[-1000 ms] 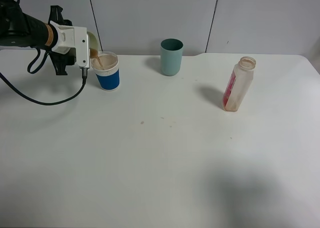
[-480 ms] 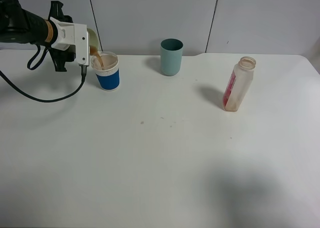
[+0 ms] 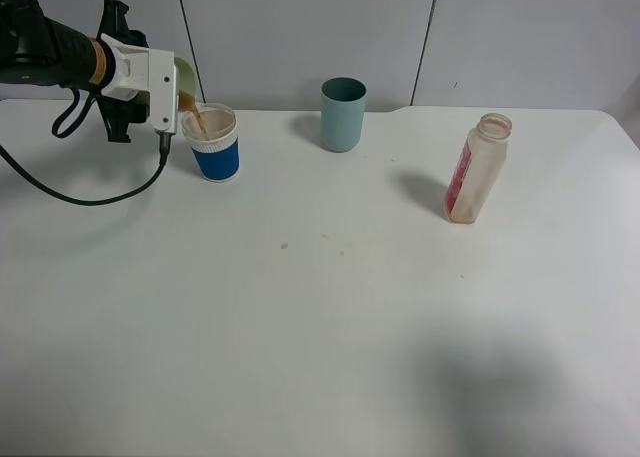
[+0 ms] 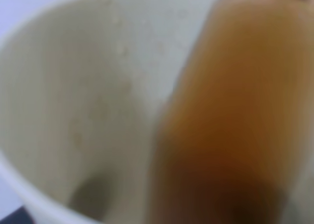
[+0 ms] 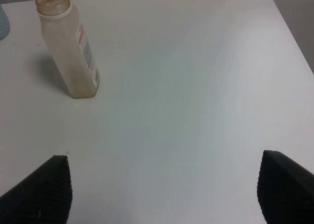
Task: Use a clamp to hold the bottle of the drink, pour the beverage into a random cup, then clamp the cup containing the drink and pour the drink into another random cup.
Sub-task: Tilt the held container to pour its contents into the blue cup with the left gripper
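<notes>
While my left fingers (image 3: 178, 89) pinch the tilted tumbler (image 3: 186, 77), beverage (image 3: 193, 117) streams into the blue-and-white cup (image 3: 215, 144), upper left.
My right fingers (image 5: 162, 189) stand spread near the bottle (image 5: 68, 50).

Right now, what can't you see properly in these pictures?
- Left gripper: its jaws, hidden behind its white body, high view.
- Yellow-green cup: mostly hidden by that gripper.
- Left wrist view: blurred, only drink and held cup.
- Right gripper: only fingertips show; the arm is out of view.

Left arm (image 3: 40, 49) reaching in horizontally from the far left, wrist rolled over; left end effector (image 3: 172, 92) clamped tight. Right end effector (image 5: 162, 185) hanging above the counter (image 5: 196, 87), jaws spread wide, holding nothing.
</notes>
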Available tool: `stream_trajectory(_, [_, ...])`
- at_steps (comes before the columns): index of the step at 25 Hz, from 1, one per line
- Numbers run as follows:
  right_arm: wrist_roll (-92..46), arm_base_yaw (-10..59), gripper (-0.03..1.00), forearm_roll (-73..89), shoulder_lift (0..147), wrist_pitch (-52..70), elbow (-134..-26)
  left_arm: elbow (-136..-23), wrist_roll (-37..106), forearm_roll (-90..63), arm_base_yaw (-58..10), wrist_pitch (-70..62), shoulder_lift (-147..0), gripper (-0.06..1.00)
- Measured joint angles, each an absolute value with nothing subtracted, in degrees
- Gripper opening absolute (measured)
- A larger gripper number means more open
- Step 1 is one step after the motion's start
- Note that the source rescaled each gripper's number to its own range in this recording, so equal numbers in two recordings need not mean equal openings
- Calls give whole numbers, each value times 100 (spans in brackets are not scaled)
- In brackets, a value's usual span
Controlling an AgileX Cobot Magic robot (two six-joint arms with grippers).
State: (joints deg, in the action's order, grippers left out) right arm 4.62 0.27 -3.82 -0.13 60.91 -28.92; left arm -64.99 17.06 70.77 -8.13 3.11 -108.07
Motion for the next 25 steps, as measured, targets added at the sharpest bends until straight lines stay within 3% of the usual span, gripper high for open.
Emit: stream_trajectory(25, [462,27,60,-382,-13,6091,-2892,-6499,1899,7336,-897,270,-10807,1])
